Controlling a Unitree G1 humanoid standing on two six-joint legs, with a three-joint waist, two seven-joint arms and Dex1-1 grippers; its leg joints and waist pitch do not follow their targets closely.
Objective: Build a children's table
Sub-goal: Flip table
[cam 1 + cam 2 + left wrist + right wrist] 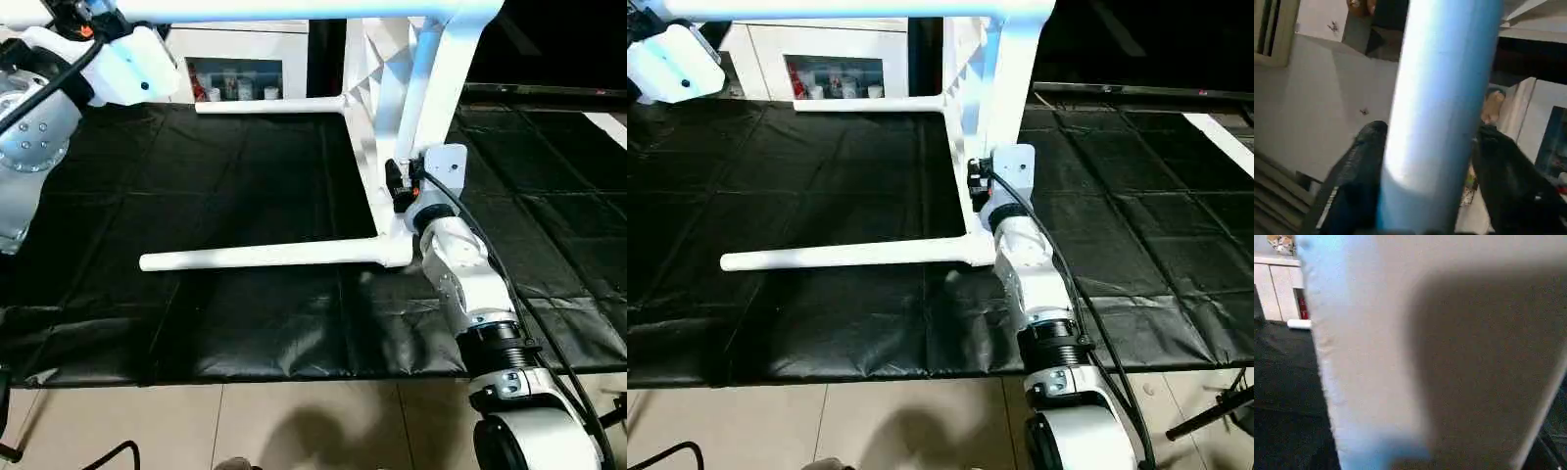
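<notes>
A black quilted mat point(245, 196) covers a work table, its near edge giving way to pale tiles point(294, 421). On it stands the children's table point(377, 176), tipped on its side: the ribbed top is upright on its long edge near the middle of the mat, and its legs reach out level toward the mat's left edge. One lower leg point(265, 257) lies just above the mat near the front edge, another point(269, 104) sits further back near the far edge, and an upper leg point(823, 10) runs across high overhead. Beyond the mat's far edge stands a white glass-door cabinet point(240, 64).

The right arm point(465, 274) reaches in from the near right, and the right gripper point(400, 186) sits against the table top's edge just above the corner where the front lower leg joins. Its jaws are nearly shut; the table's white face crowds the right wrist view, and I cannot tell whether they grip it.

The left gripper point(1425, 171) is raised at the far left, with its black fingers point(1359, 166) set on either side of the upper leg. The jaws are partly open around it, the leg lying between them with a narrow gap on the right side.
</notes>
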